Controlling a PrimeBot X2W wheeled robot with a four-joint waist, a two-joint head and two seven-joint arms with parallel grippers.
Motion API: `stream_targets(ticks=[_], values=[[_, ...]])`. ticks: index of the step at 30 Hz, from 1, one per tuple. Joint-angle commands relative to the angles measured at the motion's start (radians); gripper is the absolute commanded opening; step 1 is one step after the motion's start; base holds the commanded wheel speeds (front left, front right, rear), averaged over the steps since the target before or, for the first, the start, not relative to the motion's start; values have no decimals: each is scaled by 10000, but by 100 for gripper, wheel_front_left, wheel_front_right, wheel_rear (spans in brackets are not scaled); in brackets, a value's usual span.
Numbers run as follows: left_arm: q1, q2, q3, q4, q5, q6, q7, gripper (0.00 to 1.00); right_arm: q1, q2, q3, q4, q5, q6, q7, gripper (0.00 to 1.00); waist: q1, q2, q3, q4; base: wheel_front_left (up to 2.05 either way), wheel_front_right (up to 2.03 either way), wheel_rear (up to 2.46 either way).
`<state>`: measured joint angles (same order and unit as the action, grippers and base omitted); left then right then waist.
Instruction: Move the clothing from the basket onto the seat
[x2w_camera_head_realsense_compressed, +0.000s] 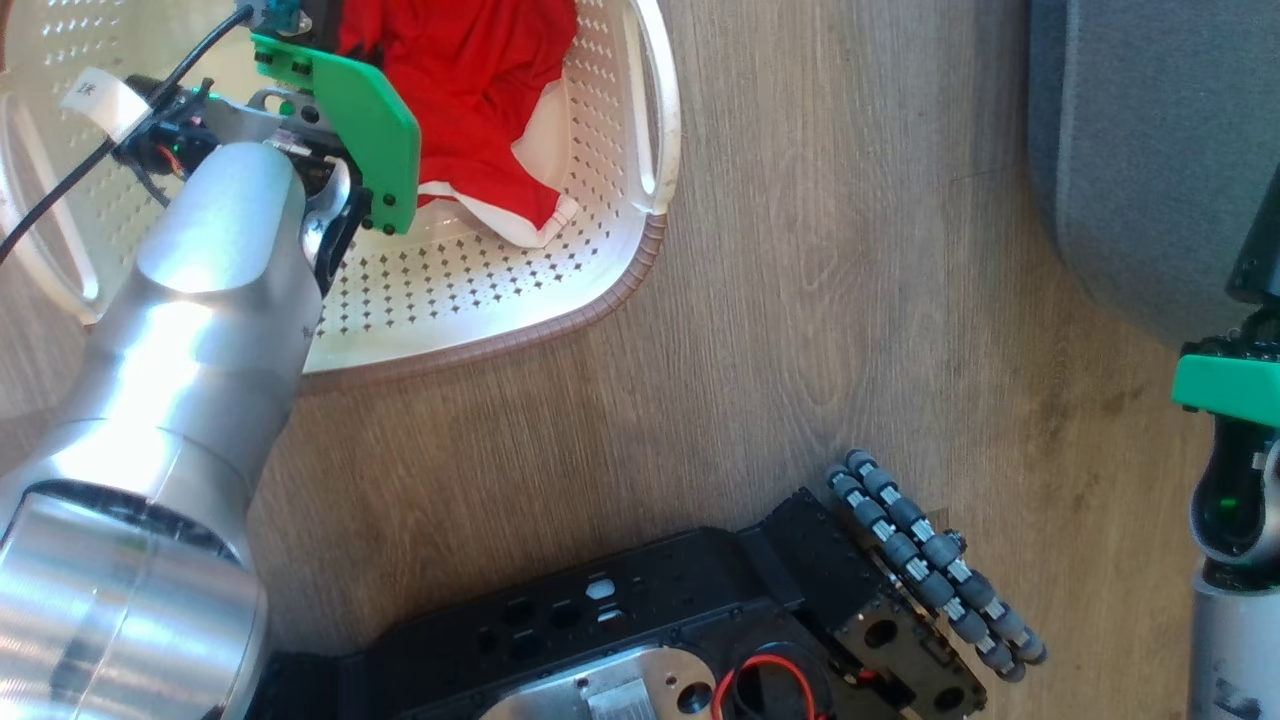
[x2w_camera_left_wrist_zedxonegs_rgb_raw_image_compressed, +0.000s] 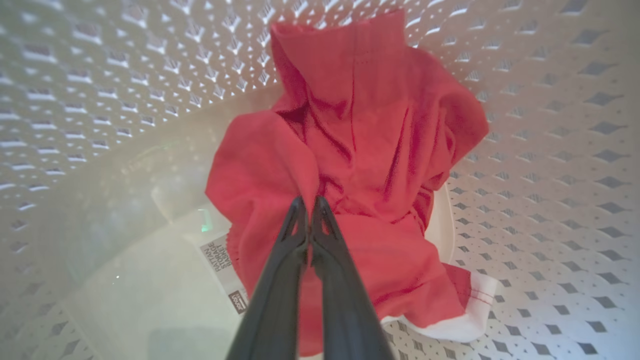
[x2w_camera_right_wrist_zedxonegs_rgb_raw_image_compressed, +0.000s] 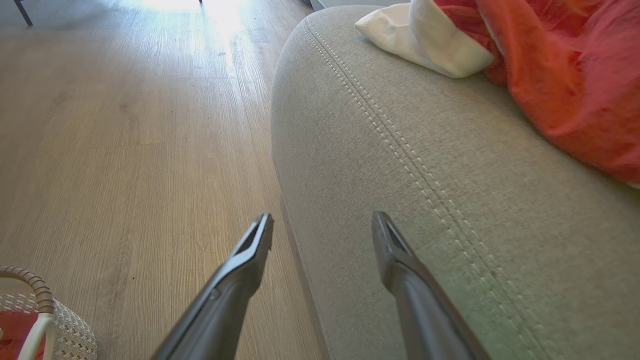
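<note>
**A:** Where's the red garment (x2w_camera_left_wrist_zedxonegs_rgb_raw_image_compressed: 370, 150)?

**B:** It's crumpled inside the basket (x2w_camera_head_realsense_compressed: 600, 150), with white trim showing at its edge. The left gripper (x2w_camera_left_wrist_zedxonegs_rgb_raw_image_compressed: 309, 200) is down in there, jaws clenched together on a fold of it.

**A:** And the right gripper (x2w_camera_right_wrist_zedxonegs_rgb_raw_image_compressed: 322, 230)?

**B:** Its jaws are released and spread wide, grasping nothing, at the seat's (x2w_camera_right_wrist_zedxonegs_rgb_raw_image_compressed: 400, 175) rounded edge above the wooden floor (x2w_camera_right_wrist_zedxonegs_rgb_raw_image_compressed: 125, 150). Another red piece (x2w_camera_right_wrist_zedxonegs_rgb_raw_image_compressed: 575, 85) and a white cloth (x2w_camera_right_wrist_zedxonegs_rgb_raw_image_compressed: 425, 40) lie on the seat.

A: The basket (x2w_camera_head_realsense_compressed: 600, 290)?
B: Perforated plastic, slightly glossy, with a woven-look rim
A: The clothing (x2w_camera_left_wrist_zedxonegs_rgb_raw_image_compressed: 370, 150)?
B: Soft matt cloth. The seat (x2w_camera_right_wrist_zedxonegs_rgb_raw_image_compressed: 400, 175) is coarse-woven fabric, the floor (x2w_camera_head_realsense_compressed: 850, 300) grained wood, the left forearm (x2w_camera_head_realsense_compressed: 200, 330) smooth shiny metal
</note>
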<state>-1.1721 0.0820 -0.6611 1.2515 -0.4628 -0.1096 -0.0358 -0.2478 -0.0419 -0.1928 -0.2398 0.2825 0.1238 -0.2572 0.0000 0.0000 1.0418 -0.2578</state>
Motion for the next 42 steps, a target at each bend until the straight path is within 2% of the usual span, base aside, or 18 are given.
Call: stream_targets(ticks=[1,6,13,22,27,34,42], values=[[-70,58,100,-90,-120,-58,-161,0,472,-83,51,-250,-33,69,-45,100,0,0,-14,36,0,0,0],[-92,34,56,-224,-195,-109,-501,0,288,-83,-27,-147,-222,69,-45,100,0,0,-277,308,0,0,0],[218,-155,168,-574,-732,-183,-1061,0,63,-83,-280,144,-933,69,-45,100,0,0,-1264,1197,0,0,0],[1217,-279,-39,-1571,-1551,-207,-1775,0,-72,-83,-470,766,-2176,69,-45,100,0,0,-3218,2469,0,0,0],[2034,-136,-69,-2350,-2013,-209,-2050,0,121,-83,-638,1352,-2788,69,-30,100,0,0,-4626,3183,0,0,0],[3410,496,56,-3690,-2210,-152,-2208,0,690,-83,-576,1880,-3219,69,225,100,0,0,-6532,4070,0,0,0],[5215,1686,430,-5902,-2194,710,-2239,0,1377,-83,-331,2302,-3249,69,465,100,0,0,-8304,4669,0,0,0]])
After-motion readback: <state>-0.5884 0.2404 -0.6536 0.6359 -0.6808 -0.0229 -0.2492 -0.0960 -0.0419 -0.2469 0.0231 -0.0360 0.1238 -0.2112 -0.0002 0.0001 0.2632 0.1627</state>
